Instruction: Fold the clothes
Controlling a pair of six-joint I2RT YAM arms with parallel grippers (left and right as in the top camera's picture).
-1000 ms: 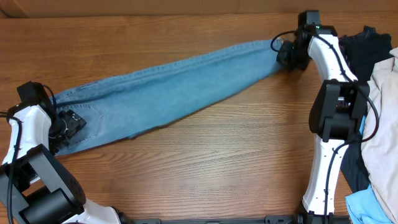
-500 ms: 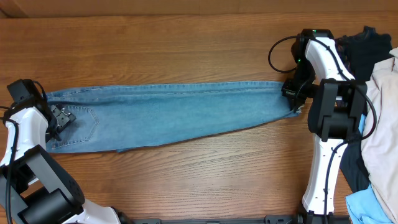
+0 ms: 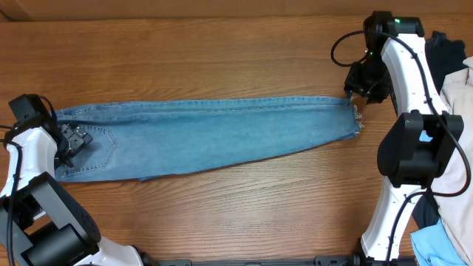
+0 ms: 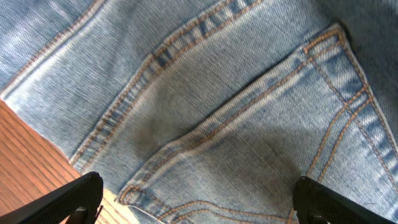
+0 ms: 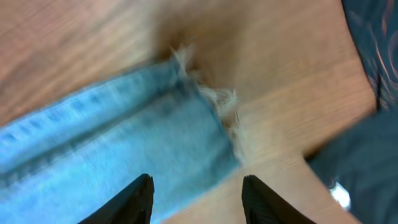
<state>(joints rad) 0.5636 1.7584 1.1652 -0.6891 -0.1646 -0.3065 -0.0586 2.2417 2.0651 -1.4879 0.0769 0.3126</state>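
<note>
Denim jeans (image 3: 207, 137) lie stretched flat across the bench (image 3: 222, 52), ready for folding, left fingers (image 4: 68, 199) spread wide over the waistband (image 4: 93, 81), right fingers (image 5: 134, 199) parted and empty above the frayed hem (image 5: 217, 106).

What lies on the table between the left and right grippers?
The jeans, spread flat in one long strip that reaches from the left gripper to just below the right gripper; the overhead view shows it.
</note>
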